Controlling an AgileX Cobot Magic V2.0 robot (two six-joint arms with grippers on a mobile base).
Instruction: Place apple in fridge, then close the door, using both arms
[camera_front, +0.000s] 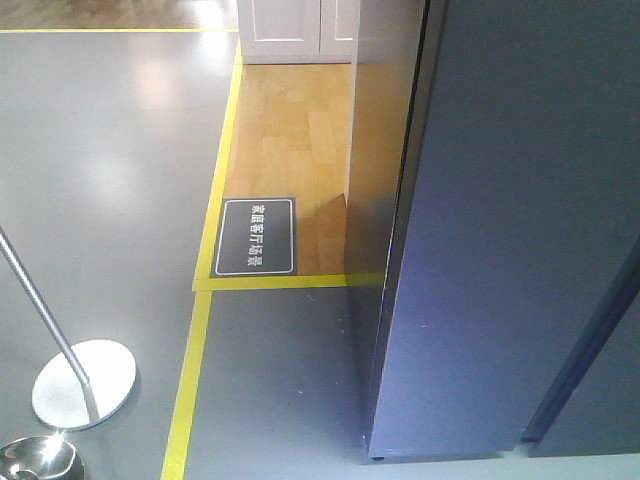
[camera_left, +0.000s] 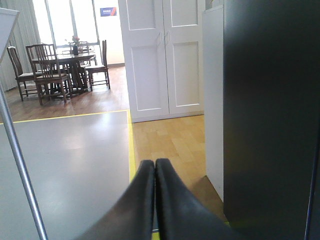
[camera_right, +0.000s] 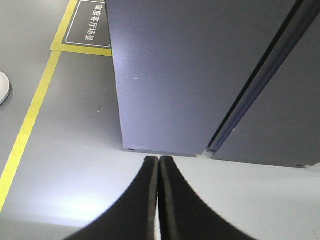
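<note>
Fridge (camera_front: 490, 250) stands shut before you, its dark grey door (camera_right: 165, 75) flush with the cabinet, and no apple shows in any view, so you cannot tell where it lies. By my reckoning the task is either not begun or already finished. Left gripper (camera_left: 154, 167) and right gripper (camera_right: 159, 165) both have their jaws pressed together, holding nothing.

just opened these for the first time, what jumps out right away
A tall dark grey fridge fills the right side of the front view, its door shut as far as shows. Yellow floor tape runs up the grey floor on the left, past a dark floor sign. Both grippers, left and right, are shut and empty.
</note>
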